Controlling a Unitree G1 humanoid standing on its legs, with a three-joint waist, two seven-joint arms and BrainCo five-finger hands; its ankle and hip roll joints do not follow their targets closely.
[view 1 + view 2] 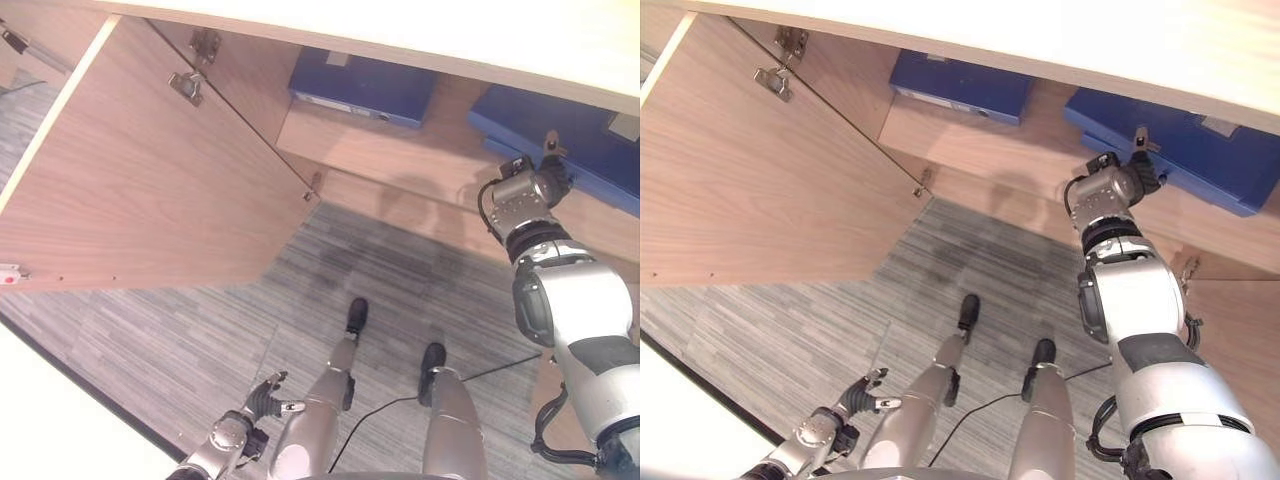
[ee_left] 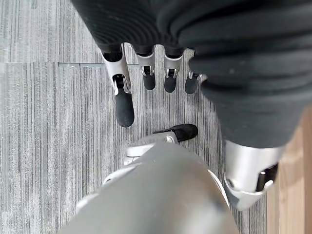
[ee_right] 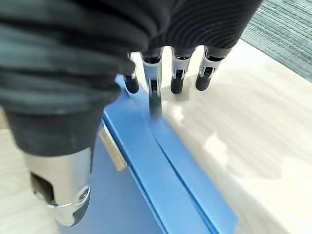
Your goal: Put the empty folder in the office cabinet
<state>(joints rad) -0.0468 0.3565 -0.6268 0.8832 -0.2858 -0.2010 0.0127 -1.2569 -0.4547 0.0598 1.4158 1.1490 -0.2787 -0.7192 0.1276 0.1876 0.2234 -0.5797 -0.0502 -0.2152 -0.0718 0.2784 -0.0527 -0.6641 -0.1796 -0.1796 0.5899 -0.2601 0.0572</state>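
A blue folder (image 1: 590, 140) lies flat on the lower shelf (image 1: 400, 155) of the open wooden cabinet, at the right. My right hand (image 1: 535, 170) reaches into the cabinet and rests at the folder's near edge. In the right wrist view its fingers (image 3: 154, 92) are straight, and one dark tip touches the folder's blue edge (image 3: 165, 161); nothing is curled round it. My left hand (image 1: 265, 398) hangs low by my side over the carpet, its fingers (image 2: 124, 97) relaxed and holding nothing.
A second blue folder (image 1: 365, 85) lies further left on the same shelf. The cabinet door (image 1: 140, 170) stands swung open at the left, with hinges (image 1: 188, 86) near its inner edge. The cabinet's pale top (image 1: 450, 35) overhangs the shelf. Grey striped carpet (image 1: 200, 330) covers the floor.
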